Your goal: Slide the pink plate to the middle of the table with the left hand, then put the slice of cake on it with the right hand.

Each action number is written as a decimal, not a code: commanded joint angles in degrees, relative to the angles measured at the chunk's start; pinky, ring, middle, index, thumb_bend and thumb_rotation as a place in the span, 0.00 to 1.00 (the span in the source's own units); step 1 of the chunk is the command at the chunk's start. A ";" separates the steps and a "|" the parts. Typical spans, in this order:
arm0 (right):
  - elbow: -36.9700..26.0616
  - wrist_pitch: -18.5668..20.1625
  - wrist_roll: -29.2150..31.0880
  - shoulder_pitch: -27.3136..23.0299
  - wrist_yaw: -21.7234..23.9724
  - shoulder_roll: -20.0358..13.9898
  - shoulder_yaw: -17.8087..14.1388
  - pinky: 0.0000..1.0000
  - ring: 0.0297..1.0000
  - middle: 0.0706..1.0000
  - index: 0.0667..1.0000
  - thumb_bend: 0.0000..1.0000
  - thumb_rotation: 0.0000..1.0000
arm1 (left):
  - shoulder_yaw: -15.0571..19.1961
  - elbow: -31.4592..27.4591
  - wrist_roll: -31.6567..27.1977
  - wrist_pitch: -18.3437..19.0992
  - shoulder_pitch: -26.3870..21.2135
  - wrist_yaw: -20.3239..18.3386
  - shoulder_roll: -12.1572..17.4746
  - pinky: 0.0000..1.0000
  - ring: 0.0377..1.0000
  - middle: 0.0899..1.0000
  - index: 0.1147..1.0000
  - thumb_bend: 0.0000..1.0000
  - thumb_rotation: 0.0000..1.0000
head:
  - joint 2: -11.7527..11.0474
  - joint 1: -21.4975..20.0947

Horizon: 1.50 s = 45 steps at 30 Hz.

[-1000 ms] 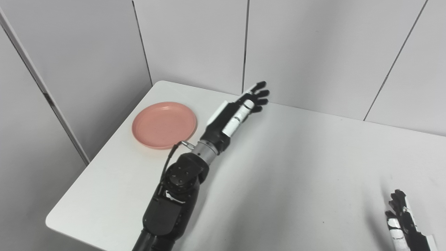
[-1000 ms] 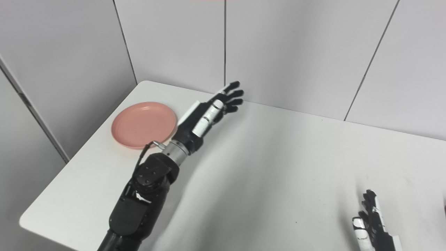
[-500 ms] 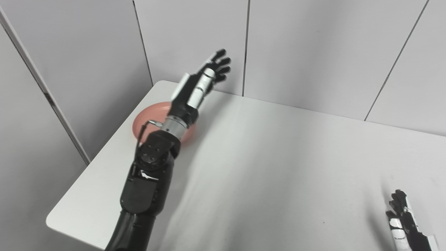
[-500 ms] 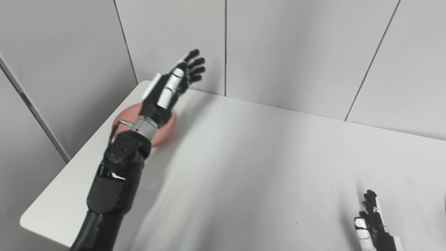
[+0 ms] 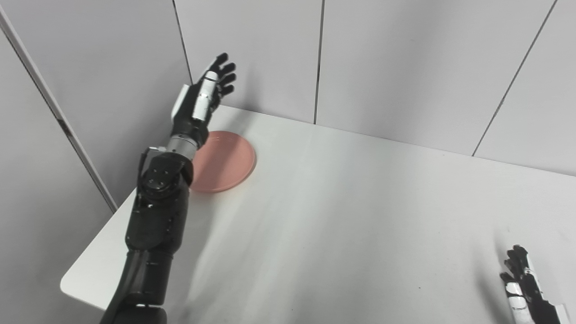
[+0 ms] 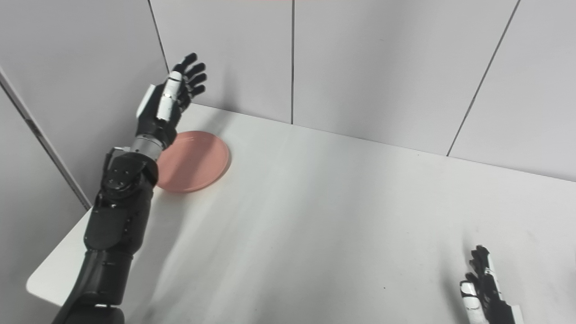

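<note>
One pink plate (image 5: 227, 162) — flat, round

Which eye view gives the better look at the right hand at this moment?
The right eye view, slightly: the right hand sits further inside the frame, near the bottom edge, fingers apart, holding nothing. The left eye view shows the same hand, closer to the bottom right corner.

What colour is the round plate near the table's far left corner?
Pink: the round plate shows best in the right eye view.
</note>
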 commanded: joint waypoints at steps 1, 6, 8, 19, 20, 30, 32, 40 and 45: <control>-0.12 0.54 0.24 0.37 -0.04 -0.66 -0.57 0.98 0.97 0.97 0.99 0.28 1.00 | 0.95 -1.08 -1.34 -2.90 -3.31 0.53 2.20 0.90 0.90 0.90 0.88 0.40 1.00 | 0.03 -0.06; -0.22 0.83 0.72 0.33 0.40 -0.84 -0.69 0.99 0.97 0.98 0.99 0.27 1.00 | 3.16 0.33 -4.54 -2.05 -3.36 -0.04 4.12 0.89 0.89 0.90 0.88 0.39 1.00 | -0.05 0.29; -0.29 0.97 0.99 0.38 0.44 -0.79 -0.84 0.99 0.97 0.98 0.99 0.28 1.00 | 3.91 1.36 -5.89 -1.68 -3.38 -0.54 4.98 0.89 0.90 0.91 0.89 0.39 1.00 | -0.02 0.42; -0.46 0.75 1.03 0.61 0.61 -1.40 -0.95 1.00 0.97 0.98 0.99 0.29 1.00 | 6.33 8.99 -8.19 -2.94 -4.04 0.35 8.05 0.87 0.88 0.89 0.88 0.38 1.00 | 0.34 0.97; -0.45 0.84 1.25 0.60 0.73 -1.44 -0.97 1.00 0.97 0.98 0.99 0.29 1.00 | 6.53 9.80 -8.03 -3.28 -3.99 0.41 8.46 0.87 0.88 0.89 0.88 0.38 1.00 | 0.39 1.07; -0.78 1.14 1.84 0.72 0.99 -1.54 -1.27 1.00 0.98 0.99 1.00 0.28 1.00 | 7.44 13.96 -9.47 -4.25 -3.57 0.06 10.39 0.87 0.89 0.90 0.90 0.37 1.00 | 0.56 1.37; -0.71 0.83 1.75 0.72 1.01 -1.64 -1.26 1.00 0.98 0.99 1.00 0.27 1.00 | 7.50 14.52 -9.59 -4.23 -3.49 0.09 10.44 0.87 0.90 0.90 0.90 0.37 1.00 | 0.63 1.50; -1.44 1.30 1.33 0.93 1.27 -1.91 -1.24 1.00 0.98 0.99 1.00 0.26 1.00 | 7.73 17.42 -11.23 -3.62 -3.50 -0.19 10.38 0.88 0.89 0.90 0.89 0.37 1.00 | 0.88 1.74; -1.57 1.49 1.77 0.98 1.33 -1.72 -1.39 1.00 0.98 0.99 1.00 0.26 1.00 | 7.95 19.31 -12.07 -2.85 -3.84 0.36 10.09 0.87 0.89 0.90 0.88 0.36 1.00 | 1.14 1.78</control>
